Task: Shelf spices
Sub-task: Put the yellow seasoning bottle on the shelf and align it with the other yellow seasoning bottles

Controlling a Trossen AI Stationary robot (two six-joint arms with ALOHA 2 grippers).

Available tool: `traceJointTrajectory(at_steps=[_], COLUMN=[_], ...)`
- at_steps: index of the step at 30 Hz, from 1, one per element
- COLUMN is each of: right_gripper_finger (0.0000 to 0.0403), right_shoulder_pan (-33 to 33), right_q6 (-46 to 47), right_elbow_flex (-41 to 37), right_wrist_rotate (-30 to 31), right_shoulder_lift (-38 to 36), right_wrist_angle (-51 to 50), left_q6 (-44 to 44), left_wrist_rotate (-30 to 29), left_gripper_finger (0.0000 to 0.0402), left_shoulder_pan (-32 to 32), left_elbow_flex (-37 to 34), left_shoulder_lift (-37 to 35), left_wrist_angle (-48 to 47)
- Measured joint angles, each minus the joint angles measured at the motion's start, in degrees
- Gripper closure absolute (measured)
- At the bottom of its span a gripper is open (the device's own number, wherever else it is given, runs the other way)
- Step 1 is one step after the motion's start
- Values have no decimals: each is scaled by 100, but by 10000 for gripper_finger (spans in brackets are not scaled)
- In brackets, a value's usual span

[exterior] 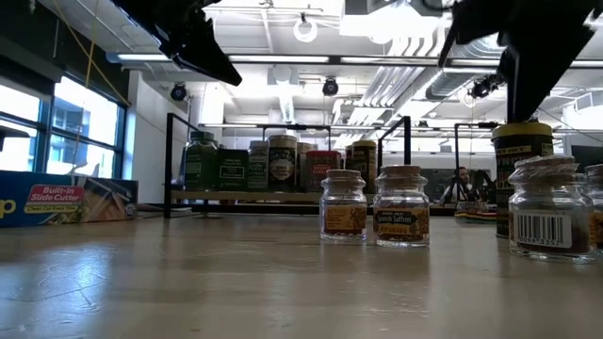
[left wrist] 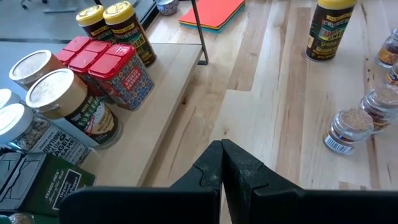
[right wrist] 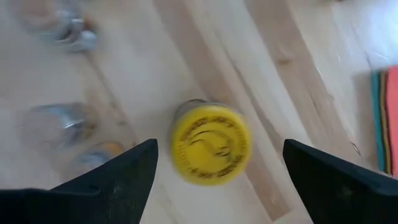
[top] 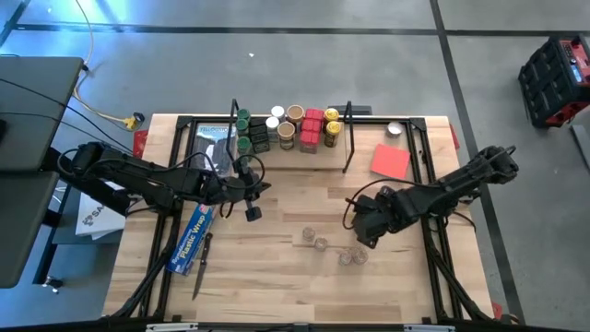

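Hovering above the table [top: 277, 295], the right gripper [right wrist: 214, 165] is seen with its fingers spread wide on either side of a yellow-lidded jar [right wrist: 210, 143], which stands upright on the wood below and is not gripped. In the low view that jar [exterior: 521, 174] stands to the right, behind a small clear jar [exterior: 551, 209]. Two more small clear jars [exterior: 343, 205] are set side by side near the middle of the table.

The left gripper [left wrist: 222, 163] is held with its fingers pressed together, nothing between them, above the table just in front of the shelf [top: 359, 148]. On the shelf board a row of spices is lined up: green-lidded jars [top: 242, 120], white- and tan-lidded jars [left wrist: 73, 99], red tins [left wrist: 118, 68] and yellow-lidded ones [top: 332, 115]. A long blue box [top: 194, 238] lies on the table on the left arm's side, and a flat red card [top: 390, 160] lies beside the shelf on the right arm's side.
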Motion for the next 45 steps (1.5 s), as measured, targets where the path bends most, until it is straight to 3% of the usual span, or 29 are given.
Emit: traceJointTrajectory(at_steps=[14,18,24,27,36,45], right_gripper_finger=[67,98,192,192,192,192], right_shoulder_pan=[-478,-478,-500,-601,-1831,-3535], right_q6=[-161,-90,-118,-351,-2325,-5125], right_elbow_flex=[-704,-704,-528,-193,1312,2987], right_wrist_rotate=[-597,-636,-745,-644,-92,-836], right_shoulder_lift=[0,-1,-2,0,70,1318], right_wrist_angle=[807,853,889,964,955,197], left_q6=[-7,-7,-8,-7,26,46], left_wrist_rotate=[-2,-4,-4,-4,-7,-4], left_gripper_finger=[401,401,401,401,401,401], left_shoulder_pan=[-4,-4,-4,-4,0,0], left_elbow_flex=[0,0,-1,-2,0,-1], left_shoulder_lift=[0,0,0,0,0,0], left_wrist_angle=[0,2,9,80,190,192])
